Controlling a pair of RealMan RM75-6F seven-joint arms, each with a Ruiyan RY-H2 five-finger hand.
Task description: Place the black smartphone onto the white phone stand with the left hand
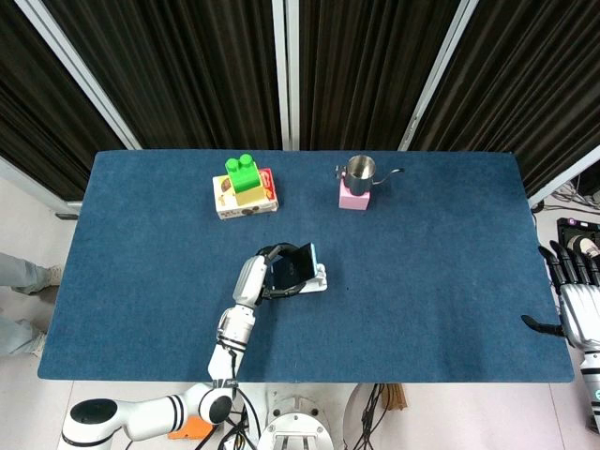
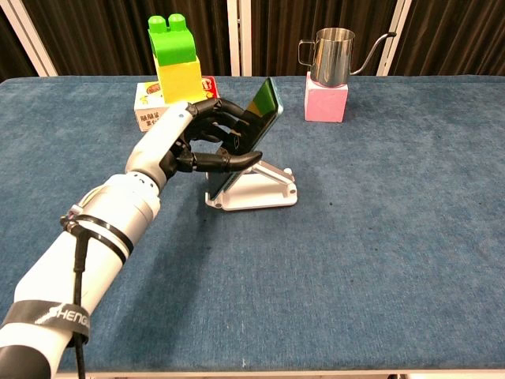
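My left hand (image 2: 207, 142) grips the black smartphone (image 2: 256, 126) from its screen side, fingers wrapped around its edges. The phone leans tilted against the sloped back of the white phone stand (image 2: 263, 189), its lower edge down at the stand's base. From above, the left hand (image 1: 262, 277) covers only the edges of the black smartphone (image 1: 292, 266), and only the right end of the white phone stand (image 1: 320, 279) shows. My right hand (image 1: 574, 291) hangs open beyond the table's right edge, holding nothing.
A green and yellow toy block (image 1: 242, 176) sits on a snack box (image 1: 246, 201) at the back left. A steel pouring kettle (image 2: 331, 54) stands on a pink cube (image 2: 325, 102) at the back, right of centre. Blue cloth covers the table (image 1: 431, 272).
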